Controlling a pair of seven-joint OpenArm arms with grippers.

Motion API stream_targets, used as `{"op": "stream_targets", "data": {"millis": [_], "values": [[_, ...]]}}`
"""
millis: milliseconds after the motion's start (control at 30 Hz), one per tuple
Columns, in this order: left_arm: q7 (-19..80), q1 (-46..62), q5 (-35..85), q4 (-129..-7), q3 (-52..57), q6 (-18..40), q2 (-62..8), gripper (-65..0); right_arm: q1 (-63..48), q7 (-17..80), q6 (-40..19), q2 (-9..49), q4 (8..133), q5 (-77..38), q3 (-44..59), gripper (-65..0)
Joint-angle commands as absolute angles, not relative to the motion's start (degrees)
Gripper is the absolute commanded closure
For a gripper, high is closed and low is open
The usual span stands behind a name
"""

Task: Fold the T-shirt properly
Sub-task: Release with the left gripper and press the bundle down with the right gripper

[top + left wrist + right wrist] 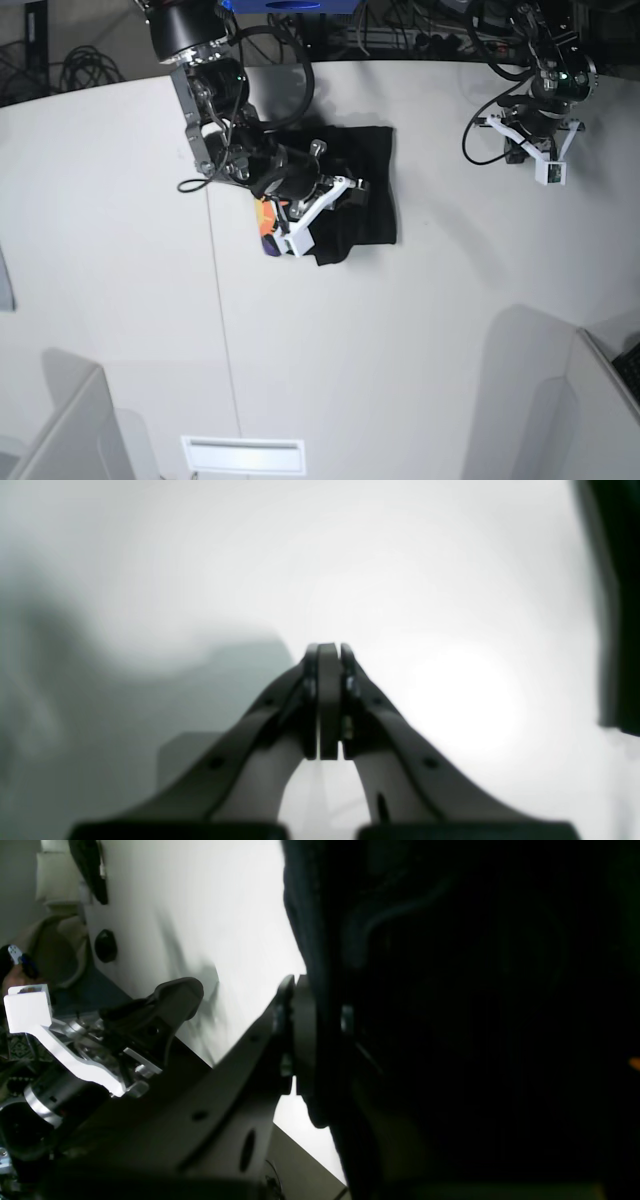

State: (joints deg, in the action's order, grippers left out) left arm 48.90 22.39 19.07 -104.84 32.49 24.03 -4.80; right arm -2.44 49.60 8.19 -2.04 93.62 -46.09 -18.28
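White tabletop (420, 340) lay bare around the T-shirt (365, 185), bunched near the far edge, long axis indistinct. Black cloth was pinched by the right end effector (320, 1035); the left end effector (330, 652) was clenched, well apart.

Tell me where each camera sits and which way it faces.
Left wrist: behind the left gripper, shut and empty, facing bare white table.
Right wrist: behind the right gripper, jaws closed on the black T-shirt.
Base: overhead, looking down on the table, T-shirt and both arms.
Shared: the right wrist and base views both show the T-shirt and right gripper.
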Motion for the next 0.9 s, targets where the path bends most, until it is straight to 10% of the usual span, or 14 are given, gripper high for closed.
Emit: {"op": "stream_targets", "data": {"millis": [0,267,867], "values": [[48.0,22.4,19.6,-105.9,33.0,24.1,-5.1,0.0,-1.5,48.9,7.7,-2.2,94.5,-46.7,-18.3,-10.5],[48.0,22.4,19.6,-105.9,34.2,24.1,-5.1,0.0,-1.2,49.4,7.7,-2.2,94.5,-46.7,-18.4,-37.7],[48.0,22.4,19.6,-105.9,36.4,24.1,-5.1,0.0,9.2,49.1,8.0,-3.6,91.8,-46.7,-43.1,-37.7]]}}
